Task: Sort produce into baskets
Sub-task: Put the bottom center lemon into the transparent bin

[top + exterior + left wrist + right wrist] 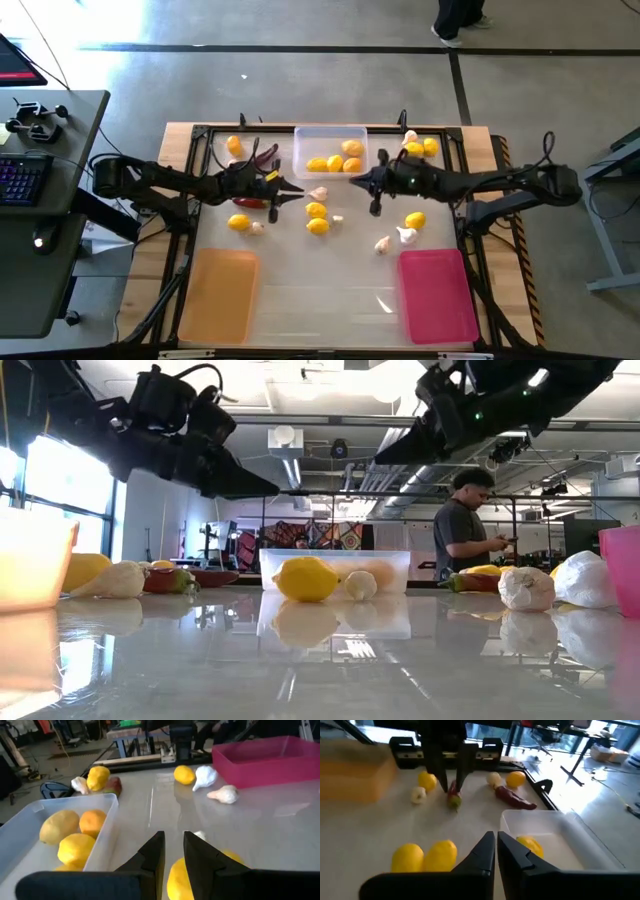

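The clear tray (330, 138) at the far middle holds several lemons (335, 163). The orange tray (220, 295) at near left and the pink tray (437, 295) at near right show nothing in them. Lemons (316, 209), garlic bulbs (406, 235) and a dark red chili (255, 203) lie loose on the table. My left gripper (298, 193) hovers above the loose lemons near the clear tray's near-left corner, fingers a narrow gap apart (173, 852), holding nothing. My right gripper (354, 180) hovers at the tray's near-right corner, shut (495, 847) and holding nothing.
More lemons (430, 146) and a garlic bulb (410, 136) lie at the far right, and a lemon (234, 144) and chilies (265, 155) at the far left. A person (465, 530) stands in the room beyond the table. The near middle of the table (320, 300) is bare.
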Tool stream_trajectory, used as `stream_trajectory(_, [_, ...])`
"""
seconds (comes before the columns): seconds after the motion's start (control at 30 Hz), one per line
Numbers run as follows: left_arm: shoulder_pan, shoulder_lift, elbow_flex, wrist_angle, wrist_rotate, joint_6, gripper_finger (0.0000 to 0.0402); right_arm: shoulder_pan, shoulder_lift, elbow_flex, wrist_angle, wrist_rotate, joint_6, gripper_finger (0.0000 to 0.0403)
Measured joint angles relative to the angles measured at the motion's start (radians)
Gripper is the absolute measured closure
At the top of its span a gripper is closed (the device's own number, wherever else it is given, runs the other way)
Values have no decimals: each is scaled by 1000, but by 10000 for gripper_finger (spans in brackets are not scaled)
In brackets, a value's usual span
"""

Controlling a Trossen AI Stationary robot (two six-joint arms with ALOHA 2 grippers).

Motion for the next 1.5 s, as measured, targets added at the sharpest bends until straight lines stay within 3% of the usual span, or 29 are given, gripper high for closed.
stream_trajectory(0.17, [2, 7, 1, 19, 0, 54, 346, 58, 78, 0, 19, 126, 10, 348])
stream_trajectory(0.33, [8, 6, 2, 54, -6, 24, 346, 104, 169, 44, 27, 119, 36, 282])
stream_trajectory(0.57, [8, 6, 1, 52, -11, 65, 346, 206, 347, 125, 26, 33, 97, 165])
stream_trajectory(0.73, [8, 6, 1, 51, -25, 76, 346, 244, 470, 215, 10, 35, 72, 117])
stream_trajectory(1.0, [8, 6, 1, 45, -39, 75, 346, 253, 583, 335, -75, 39, 14, 111])
stream_trajectory(1.23, [8, 6, 1, 40, -62, 89, 346, 257, 676, 381, -110, 119, -46, 126])
stream_trajectory(1.5, [8, 6, 1, 11, -69, 82, 346, 258, 679, 379, -117, 110, -3, 194])
